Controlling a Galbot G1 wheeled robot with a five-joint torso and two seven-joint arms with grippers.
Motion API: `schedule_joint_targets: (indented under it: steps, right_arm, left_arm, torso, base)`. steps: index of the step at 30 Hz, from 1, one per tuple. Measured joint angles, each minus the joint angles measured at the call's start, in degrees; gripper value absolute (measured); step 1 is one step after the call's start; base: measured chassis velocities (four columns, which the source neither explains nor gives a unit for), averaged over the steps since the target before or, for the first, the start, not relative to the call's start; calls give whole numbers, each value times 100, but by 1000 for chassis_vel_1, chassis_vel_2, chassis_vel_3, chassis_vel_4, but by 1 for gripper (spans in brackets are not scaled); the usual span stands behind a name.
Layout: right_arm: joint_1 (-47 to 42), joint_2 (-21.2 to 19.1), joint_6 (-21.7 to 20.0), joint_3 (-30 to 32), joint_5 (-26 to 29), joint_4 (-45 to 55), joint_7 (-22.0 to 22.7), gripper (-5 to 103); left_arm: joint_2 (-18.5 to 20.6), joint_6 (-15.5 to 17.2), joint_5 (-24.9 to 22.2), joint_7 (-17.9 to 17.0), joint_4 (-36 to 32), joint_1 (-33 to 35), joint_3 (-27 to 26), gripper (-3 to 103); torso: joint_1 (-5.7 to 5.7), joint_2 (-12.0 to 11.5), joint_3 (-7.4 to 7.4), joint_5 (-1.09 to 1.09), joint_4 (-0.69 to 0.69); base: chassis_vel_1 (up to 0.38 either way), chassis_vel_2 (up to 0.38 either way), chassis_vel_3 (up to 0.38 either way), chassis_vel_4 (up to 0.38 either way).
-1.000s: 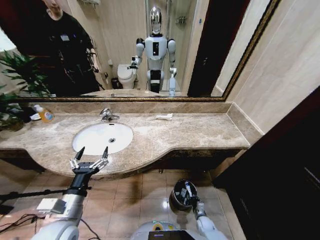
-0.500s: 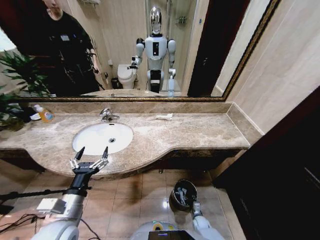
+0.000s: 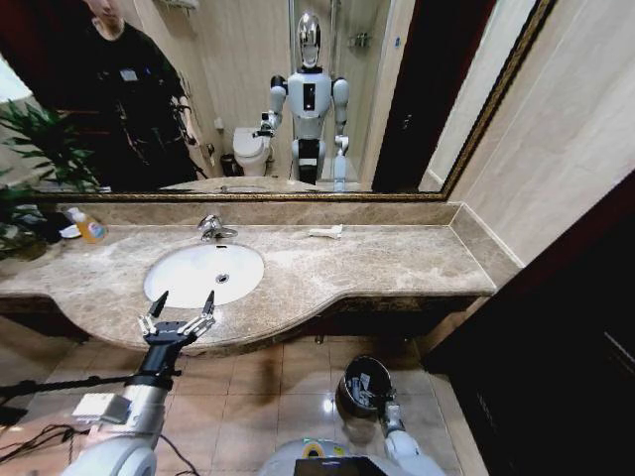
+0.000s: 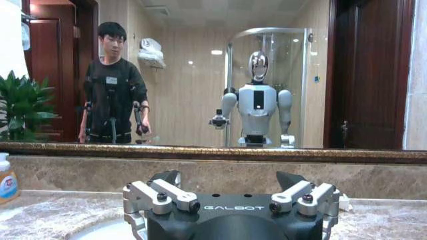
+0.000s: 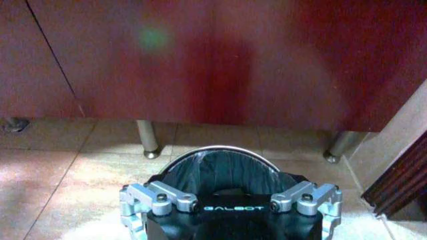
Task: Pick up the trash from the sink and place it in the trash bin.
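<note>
At lower left of the head view, the left gripper [image 3: 180, 305] hovers with fingers spread wide apart at the front edge of the beige-brown marble countertop [image 3: 377, 260], just below the white oval porcelain sink [image 3: 189, 278]. A slim white packet [image 3: 325, 232] lies mid-frame by the mirror. At lower centre-right, the right gripper [image 3: 381, 399] hangs over the small round black trash bin [image 3: 347, 393], its fingers spread wide apart.

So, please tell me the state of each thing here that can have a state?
Left end effector: open, held at the counter's front edge before the sink.
Right end effector: low over the trash bin, fingers open.
Sink: basin bare, no water visible.
Faucet: no water running.
Trash bin: upright on the floor, lidless, pale pieces inside.
White item: lying on the countertop.
Soap bottle: upright.
</note>
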Motion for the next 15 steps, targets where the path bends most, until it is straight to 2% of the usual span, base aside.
schedule_joint_targets:
  steps: [7,8,10,11,13,14,15]
  right_arm:
    - [-224,-76,-25,5,6,430,63,100]
    - [-486,-153,-92,24,19,897,126,100]
    - [-585,-184,-126,36,21,1085,169,100]
    - [-781,-240,-217,62,30,1485,257,100]
    - [-1324,-397,-612,167,135,2690,492,100]
    - [-1324,-397,-612,167,135,2690,492,100]
    - [-1569,-464,-790,206,196,3273,620,100]
  left_arm:
    - [0,0,0,0,0,0,0,100]
    - [0,0,0,0,0,0,0,100]
    - [0,0,0,0,0,0,0,100]
    - [0,0,0,0,0,0,0,100]
    - [0,0,0,0,0,0,0,100]
    - [0,0,0,0,0,0,0,100]
    - [0,0,0,0,0,0,0,100]
  torso:
    - [0,0,0,1,1]
    - [0,0,0,1,0]
    - [0,0,0,1,0]
    - [0,0,0,2,0]
    - [0,0,0,-1,0]
    - [0,0,0,-1,0]
    - [-1,0,-1,-1,0]
  base:
    - [0,0,0,0]
    - [0,0,0,0]
    - [0,0,0,0]
    - [0,0,0,0]
    - [0,0,0,0]
    - [0,0,0,0]
    - [0,0,0,0]
